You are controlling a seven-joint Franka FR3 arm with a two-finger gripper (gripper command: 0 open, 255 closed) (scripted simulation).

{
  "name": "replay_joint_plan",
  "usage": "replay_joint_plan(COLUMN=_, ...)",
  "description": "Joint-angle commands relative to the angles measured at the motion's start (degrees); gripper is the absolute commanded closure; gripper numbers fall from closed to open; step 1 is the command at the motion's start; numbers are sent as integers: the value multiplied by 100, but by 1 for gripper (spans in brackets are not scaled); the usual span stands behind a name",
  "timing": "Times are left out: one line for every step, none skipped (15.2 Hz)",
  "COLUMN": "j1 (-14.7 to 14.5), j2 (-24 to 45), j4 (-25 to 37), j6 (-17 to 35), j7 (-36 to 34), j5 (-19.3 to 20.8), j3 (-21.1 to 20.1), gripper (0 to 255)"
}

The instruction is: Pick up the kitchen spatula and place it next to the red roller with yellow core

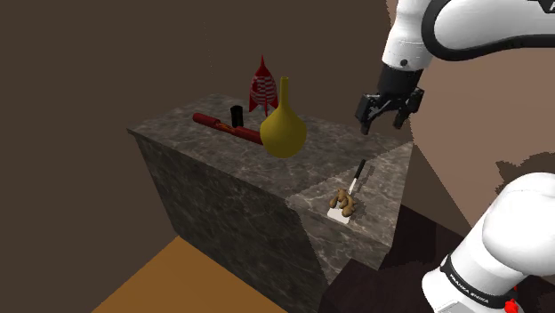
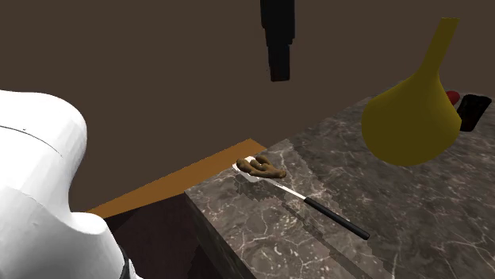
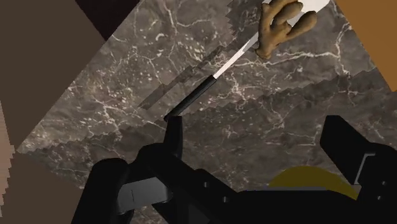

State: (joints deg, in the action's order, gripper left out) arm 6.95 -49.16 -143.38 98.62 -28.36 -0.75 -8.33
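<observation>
The tool (image 3: 257, 127) hangs above the worktop (image 1: 331, 142) with its two fingers spread wide and nothing between them; the shoulder view shows the tool (image 1: 382, 124) raised clear of the surface. Below it, the kitchen spatula (image 3: 213, 79) lies flat on the dark marbled top, and in the wrist view the end of its black handle appears beside one finger. The second exterior view shows the spatula (image 2: 305, 200) in full: black handle, pale shaft, white blade at the worktop corner. A brown knobbly object (image 2: 262, 166) rests on the blade. In the shoulder view the spatula (image 1: 353, 184) lies on the worktop's near right end. Further in stands a yellow vase (image 1: 284, 129), bulbous with a narrow neck; its contents cannot be seen. The wrist view catches this vase (image 3: 308, 178) as a yellow arc between the fingers. Beyond the vase lies the red roller (image 1: 222, 126), well apart from the spatula. A small black cylinder (image 1: 237, 116) stands just behind the roller, and a red-and-white striped object (image 1: 261, 89) stands furthest back.
</observation>
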Motion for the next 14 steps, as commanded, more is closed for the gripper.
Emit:
replay_joint_plan(j1=187, j2=-25, j4=-379, j6=404, j7=-674, j5=-105, j3=-240, gripper=0)
replay_joint_plan(j1=277, j2=-8, j4=-549, j6=607, j7=-994, j5=-159, j3=-367, gripper=0)
replay_joint_plan(j1=365, j2=23, j4=-710, j6=813, j7=-1317, j5=-212, j3=-497, gripper=0)
replay_joint_plan(j1=457, j2=68, j4=-861, j6=1022, j7=-1641, j5=-268, j3=-632, gripper=0)
replay_joint_plan(j1=549, j2=129, j4=-1001, j6=1234, j7=-1967, j5=-323, j3=-771, gripper=0)
replay_joint_plan(j1=645, j2=204, j4=-1132, j6=1449, j7=-2295, j5=-378, j3=-915, gripper=0)
replay_joint_plan(j1=742, j2=295, j4=-1251, j6=1668, j7=-2626, j5=-430, j3=-1061, gripper=0)
replay_joint_plan(j1=843, j2=403, j4=-1360, j6=1891, j7=-2961, j5=-479, j3=-1212, gripper=0)
replay_joint_plan(j1=952, j2=526, j4=-1458, j6=2117, j7=-3298, j5=-526, j3=-1368, gripper=0)
replay_joint_plan(j1=1068, j2=665, j4=-1545, j6=2346, j7=-3638, j5=-568, j3=-1529, gripper=0)
replay_joint_plan(j1=1193, j2=819, j4=-1620, j6=2579, j7=-3982, j5=-605, j3=-1697, gripper=0)
replay_joint_plan(j1=1328, j2=989, j4=-1685, j6=2814, j7=-4332, j5=-632, j3=-1869, gripper=0)
replay_joint_plan(j1=1423, j2=1107, j4=-1721, j6=2969, j7=-4563, j5=-644, j3=-1985, gripper=0)
replay_joint_plan(j1=1442, j2=1167, j4=-1765, j6=3072, j7=-4571, j5=-640, j3=-2007, gripper=0)
